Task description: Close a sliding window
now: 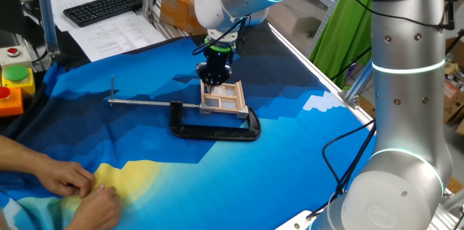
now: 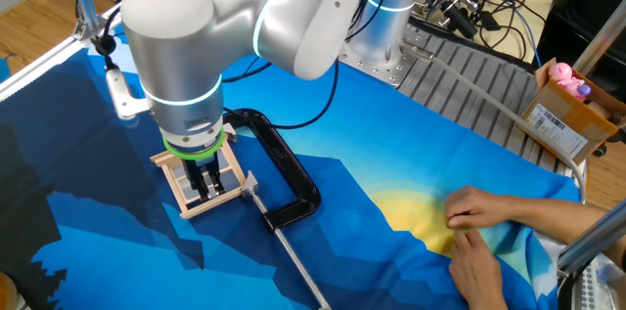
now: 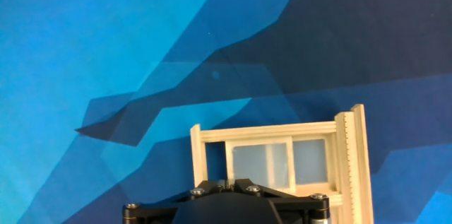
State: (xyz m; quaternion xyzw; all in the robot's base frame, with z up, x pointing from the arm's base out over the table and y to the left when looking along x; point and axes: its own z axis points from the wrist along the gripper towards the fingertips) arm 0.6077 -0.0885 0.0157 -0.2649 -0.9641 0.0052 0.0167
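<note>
Right under my gripper [image 2: 206,185] sits the sliding window [image 1: 223,97], lying flat on the blue cloth [image 1: 304,143] and pinned by the black C-clamp [image 1: 217,128]. My fingertips are down on its frame, but honestly can't tell whether they're clenched or released.

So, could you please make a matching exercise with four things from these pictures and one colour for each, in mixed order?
Things:
1. sliding window
2. C-clamp
3. keyboard
4. tablecloth

Descriptions:
A. blue with a yellow patch
B. pale unpainted wood
C. black, with a long metal bar
D. black, lying behind the table on papers

Pairs: 1-B, 2-C, 3-D, 4-A
</note>
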